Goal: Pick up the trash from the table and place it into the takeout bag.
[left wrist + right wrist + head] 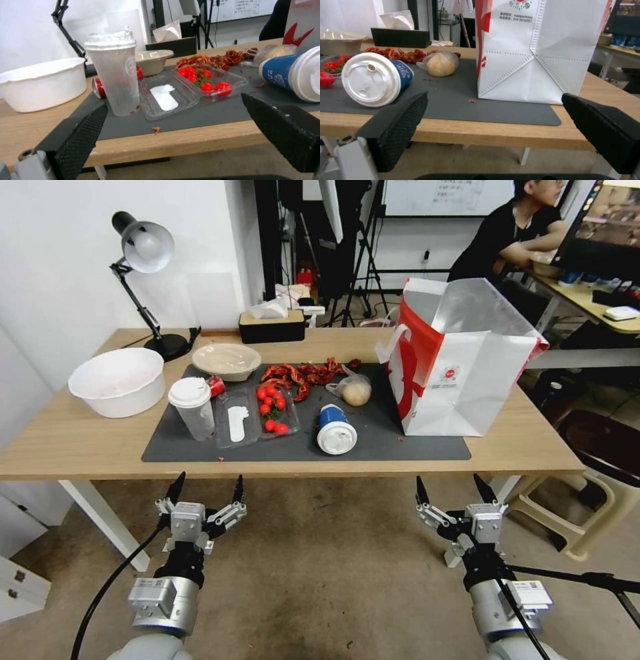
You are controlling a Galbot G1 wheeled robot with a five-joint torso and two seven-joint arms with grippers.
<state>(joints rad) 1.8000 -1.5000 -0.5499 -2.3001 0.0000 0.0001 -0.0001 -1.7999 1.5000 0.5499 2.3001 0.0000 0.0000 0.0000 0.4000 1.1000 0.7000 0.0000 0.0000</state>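
Waiting at start: left gripper (pixel 206 489) and right gripper (pixel 453 490) both hover just in front of the table's (pixel 80 447) front edge, jaws wide, holding nothing. No trash bagged yet by the look of it. Blue cup (pixel 335 428) lies on its side near the mat's (pixel 400 447) front edge; clear cup (pixel 193 408) stands upright toward the mat's left end. Takeout bag (pixel 467 380) stands open on the mat's right end. Next move probably needs a reach forward over the edge to the blue cup, gripping across its body.
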